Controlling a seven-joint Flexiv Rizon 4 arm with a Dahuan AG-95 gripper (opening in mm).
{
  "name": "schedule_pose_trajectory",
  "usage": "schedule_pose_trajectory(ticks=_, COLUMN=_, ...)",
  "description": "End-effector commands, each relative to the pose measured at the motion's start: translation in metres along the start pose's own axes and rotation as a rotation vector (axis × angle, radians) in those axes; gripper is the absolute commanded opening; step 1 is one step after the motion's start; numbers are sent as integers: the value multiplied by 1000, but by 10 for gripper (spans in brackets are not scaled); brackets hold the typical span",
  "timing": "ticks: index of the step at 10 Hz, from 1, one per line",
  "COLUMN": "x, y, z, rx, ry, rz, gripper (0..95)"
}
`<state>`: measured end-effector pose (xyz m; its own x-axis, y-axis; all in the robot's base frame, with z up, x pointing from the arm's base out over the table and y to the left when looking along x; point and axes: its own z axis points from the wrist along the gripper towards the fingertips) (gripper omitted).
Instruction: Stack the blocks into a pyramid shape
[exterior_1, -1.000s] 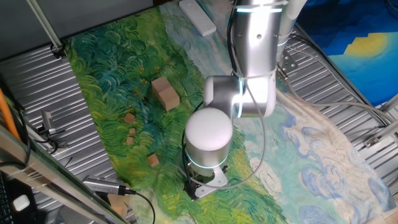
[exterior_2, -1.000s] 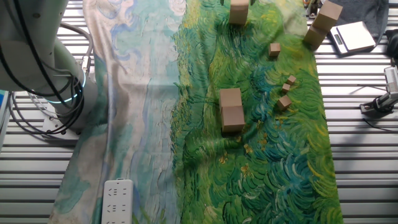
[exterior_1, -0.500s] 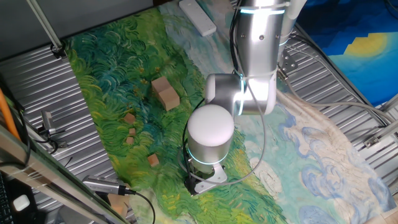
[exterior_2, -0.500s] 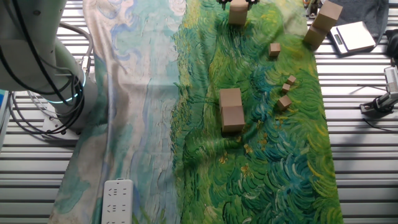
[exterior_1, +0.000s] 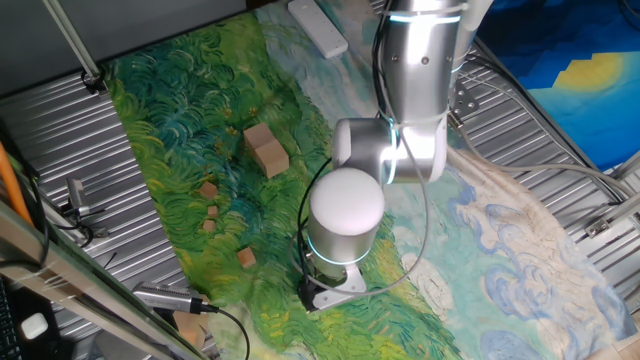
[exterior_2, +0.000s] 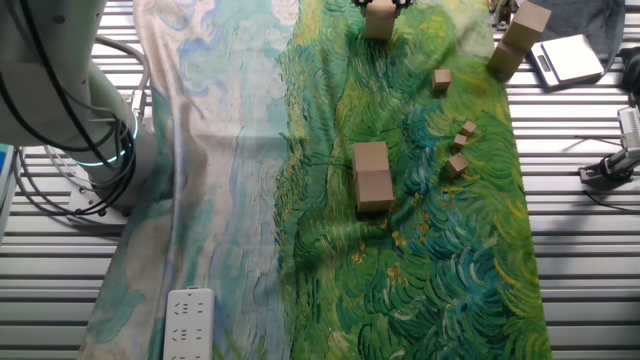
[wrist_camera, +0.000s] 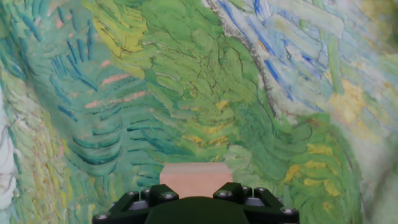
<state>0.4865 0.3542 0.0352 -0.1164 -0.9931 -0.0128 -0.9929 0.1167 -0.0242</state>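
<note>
**Ana:** Fingers first: can you see them?

**Ben:** Barely. In the hand view only the black base of the gripper (wrist_camera: 194, 202) shows, with a tan block (wrist_camera: 195, 178) sitting right in front of it. In the other fixed view the dark fingertips flank that same block (exterior_2: 379, 20) at the top edge of the frame. They look closed on it, though I cannot tell whether it is lifted off the cloth (exterior_2: 420, 250) or resting on it.

**Ana:** So the step is carrying it over?

**Ben:** My guess, yes. Two large blocks (exterior_2: 373, 176) already sit touching, side by side, mid-cloth. The held one belongs on top, centred over their seam. Keep it level, come straight down, and let go only once it rests on both.

**Ana:** Anything in the way?

**Ben:** Small blocks (exterior_2: 458, 165) lie scattered just to one side of the pair, so approach from above rather than sweeping across.

**Ana:** And the arm?

**Ben:** It (exterior_1: 415, 100) stands tall, folding at the elbow, with the wrist (exterior_1: 345, 215) pointing down at the cloth's near edge, hiding the gripper from that camera.
</note>
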Motion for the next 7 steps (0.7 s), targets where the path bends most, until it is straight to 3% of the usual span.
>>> schedule_pose_trajectory(ticks=1, x=-1, y=-1, z=-3, rx=0, ry=-2, rz=9, gripper=0)
schedule_pose_trajectory(ticks=5, x=-1, y=-2, z=-25, rx=-13, ry=11, rz=17, gripper=0)
schedule_pose_trajectory(ticks=7, x=9, y=-6, z=-40, rx=-20, ry=15, rz=-9, gripper=0)
